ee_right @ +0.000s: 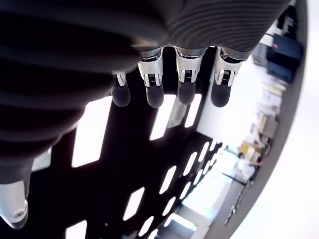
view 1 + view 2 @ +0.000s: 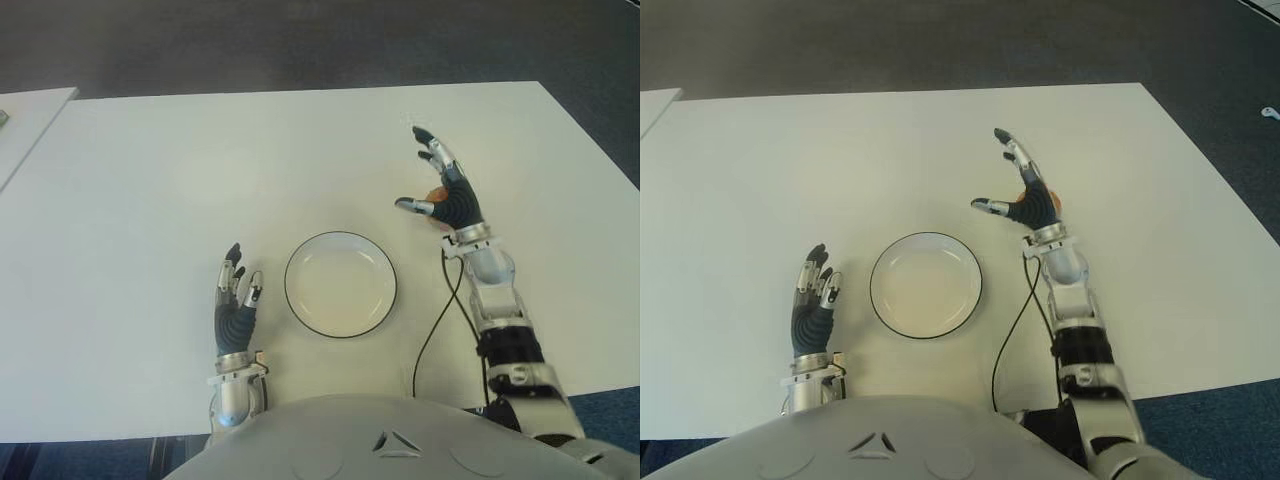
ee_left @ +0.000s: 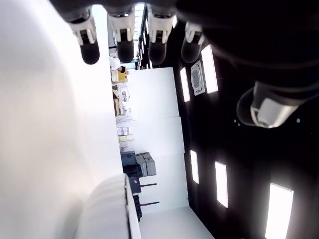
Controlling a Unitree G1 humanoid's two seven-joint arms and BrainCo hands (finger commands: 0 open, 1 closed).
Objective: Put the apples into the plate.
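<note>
A white plate (image 2: 340, 290) with a dark rim sits empty on the white table (image 2: 200, 170), near the front edge. My right hand (image 2: 425, 175) is raised to the right of and just beyond the plate, its fingers spread and holding nothing. A small patch of an orange-red apple (image 2: 436, 193) peeks out from behind its palm; the rest of the apple is hidden. The right wrist view shows straight fingers (image 1: 185, 84) with nothing between them. My left hand (image 2: 238, 285) shows on the left side of the plate, fingers extended and holding nothing.
A black cable (image 2: 438, 320) runs from my right forearm down to the table's front edge. The corner of another white table (image 2: 30, 115) shows at the far left. Dark floor lies beyond the far edge.
</note>
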